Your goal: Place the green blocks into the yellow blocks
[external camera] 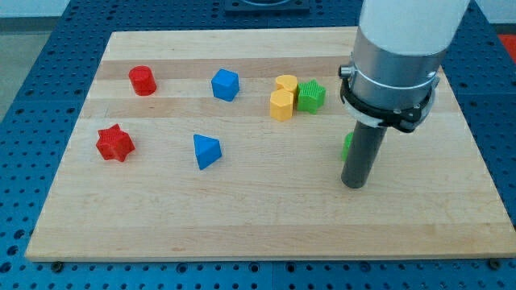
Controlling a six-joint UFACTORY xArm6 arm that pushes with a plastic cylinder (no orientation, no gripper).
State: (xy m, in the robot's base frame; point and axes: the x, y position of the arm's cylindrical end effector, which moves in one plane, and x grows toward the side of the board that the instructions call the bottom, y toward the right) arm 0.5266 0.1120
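— Where was my tip (353,184)?
— On the desk (242,217), below the yellow blocks (282,97), touching a mostly hidden green block (346,146).
— The other green block (310,96)?
— Against the yellow blocks' right side.
— Jaws?
— None; a bare rod.

A lab bench, by the look of it: pale wooden board (266,234) laid on a blue metal plate (32,56) drilled with a regular grid of holes, showing past every edge of the board. Industrial robot arm (399,48) over the board's right side.
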